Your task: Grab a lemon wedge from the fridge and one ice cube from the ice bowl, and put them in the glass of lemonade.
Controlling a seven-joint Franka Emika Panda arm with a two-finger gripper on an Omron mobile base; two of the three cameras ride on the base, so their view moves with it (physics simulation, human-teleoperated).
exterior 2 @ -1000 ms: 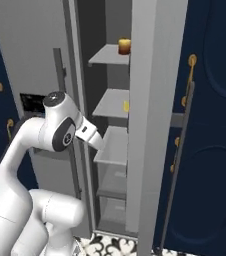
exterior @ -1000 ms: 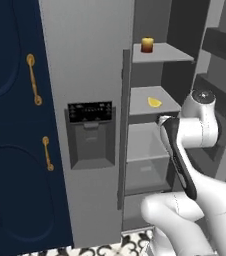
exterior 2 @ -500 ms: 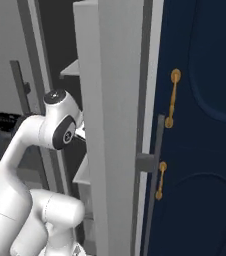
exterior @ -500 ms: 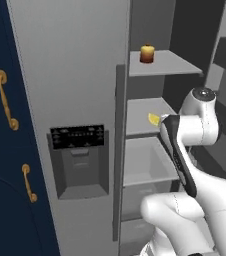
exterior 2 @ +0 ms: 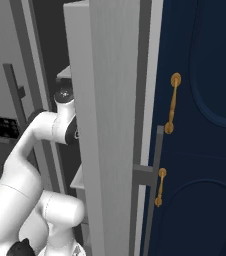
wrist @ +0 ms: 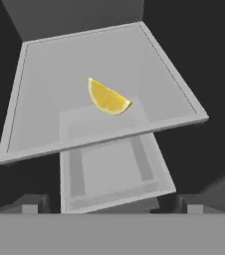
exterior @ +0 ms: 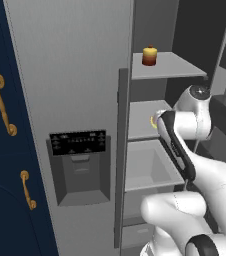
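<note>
Hand view looks down on the lemon wedge [wrist: 108,98], lying near the middle of a grey fridge [exterior: 75,75] shelf [wrist: 40,99], above a drawer bin [wrist: 109,169]. The gripper [wrist: 109,206] hangs above that shelf, jaws spread wide, holding nothing. A small orange-topped jar [exterior: 149,55] stands on the shelf above.

Flat even render light, slightly soft

The fridge [exterior: 75,75] has a matt, light-grey, brushed-metal-looking skin, with a dark, smooth dispenser panel [exterior: 79,144] and pale, semi-clear, plastic-looking shelves [wrist: 104,74]. On one shelf lies the lemon wedge [wrist: 108,97], bright yellow with a slightly moist, softly shining flesh. The cabinets [exterior 2: 200,125] beside the fridge are smooth navy with a low sheen and carry polished, brass-coloured handles [exterior 2: 172,102], and the robot arm [exterior: 195,165] is glossy white plastic with dark joints.
</note>
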